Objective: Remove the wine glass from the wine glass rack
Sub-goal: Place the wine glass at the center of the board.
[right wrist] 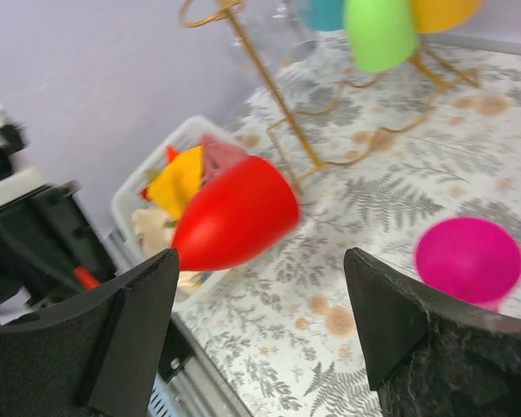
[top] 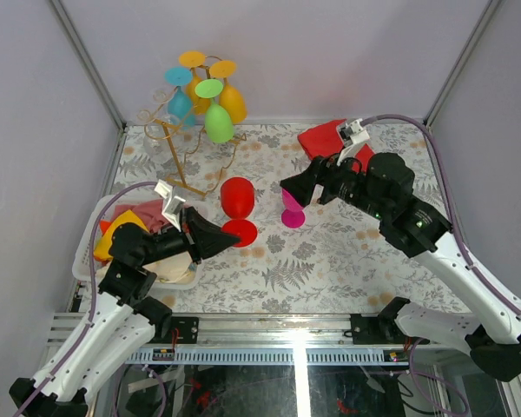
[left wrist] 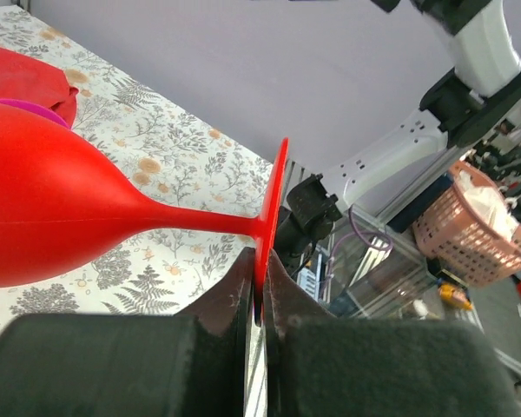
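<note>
The gold wire wine glass rack (top: 175, 149) stands at the back left with several coloured glasses hanging on it, among them a green one (top: 218, 122); it also shows in the right wrist view (right wrist: 269, 95). My left gripper (top: 228, 236) is shut on the base of a red wine glass (top: 237, 198), holding it off the rack above the table; the base (left wrist: 273, 213) sits pinched between the jaws. My right gripper (top: 286, 188) is open and empty. A magenta wine glass (top: 292, 211) stands on the table next to it, apart from the fingers.
A white basket of cloths (top: 100, 228) sits at the left beside my left arm. A red cloth (top: 326, 139) lies at the back right. The table has a floral cover (top: 330, 261). Grey walls close in on both sides.
</note>
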`<state>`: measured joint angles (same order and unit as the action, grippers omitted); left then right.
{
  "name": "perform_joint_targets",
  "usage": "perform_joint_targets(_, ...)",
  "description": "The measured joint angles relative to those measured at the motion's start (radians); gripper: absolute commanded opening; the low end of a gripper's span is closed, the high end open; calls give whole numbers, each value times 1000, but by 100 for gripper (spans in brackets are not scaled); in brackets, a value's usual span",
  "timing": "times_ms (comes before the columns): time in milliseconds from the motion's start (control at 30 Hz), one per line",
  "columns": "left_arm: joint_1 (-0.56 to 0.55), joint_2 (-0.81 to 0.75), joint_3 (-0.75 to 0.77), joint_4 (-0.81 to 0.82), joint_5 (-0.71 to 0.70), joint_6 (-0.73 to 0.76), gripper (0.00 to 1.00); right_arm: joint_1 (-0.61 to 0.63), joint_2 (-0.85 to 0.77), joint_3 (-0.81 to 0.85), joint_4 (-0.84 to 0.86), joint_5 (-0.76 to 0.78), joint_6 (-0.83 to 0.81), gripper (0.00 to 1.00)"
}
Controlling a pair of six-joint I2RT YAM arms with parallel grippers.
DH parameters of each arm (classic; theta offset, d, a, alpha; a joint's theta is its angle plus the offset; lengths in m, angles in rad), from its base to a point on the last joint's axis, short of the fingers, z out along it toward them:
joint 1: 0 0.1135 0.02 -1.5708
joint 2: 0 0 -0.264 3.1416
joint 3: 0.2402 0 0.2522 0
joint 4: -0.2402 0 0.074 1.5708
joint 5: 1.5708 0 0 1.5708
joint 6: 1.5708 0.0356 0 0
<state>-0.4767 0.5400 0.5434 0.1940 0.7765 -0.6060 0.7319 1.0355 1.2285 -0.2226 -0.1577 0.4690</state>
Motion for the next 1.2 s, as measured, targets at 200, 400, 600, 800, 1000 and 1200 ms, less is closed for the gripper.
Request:
perform_joint_targets(200, -1, 0, -6, 2, 77, 100, 0, -177, 34, 11, -68, -56, 66, 84)
perform_joint_targets(400, -1, -3, -11, 8, 153, 212, 0, -273, 78, -27, -40, -265, 159, 84)
perform_joint_targets(600, -1, -3, -13, -2, 216, 324, 0, -273, 106, -31, 51, -448, 212, 84)
perform_joint_targets(800, -1, 10, -12, -47, 273, 427, 0, -273, 108, -39, 124, -554, 242, 85)
perform_joint_targets(1000, -1, 12, 2, -109, 327, 521, 0, -273, 149, -43, 203, -683, 300, 85)
perform_joint_targets(1200, -1, 14, 35, -165, 365, 597, 0, -273, 211, -58, 259, -791, 374, 84)
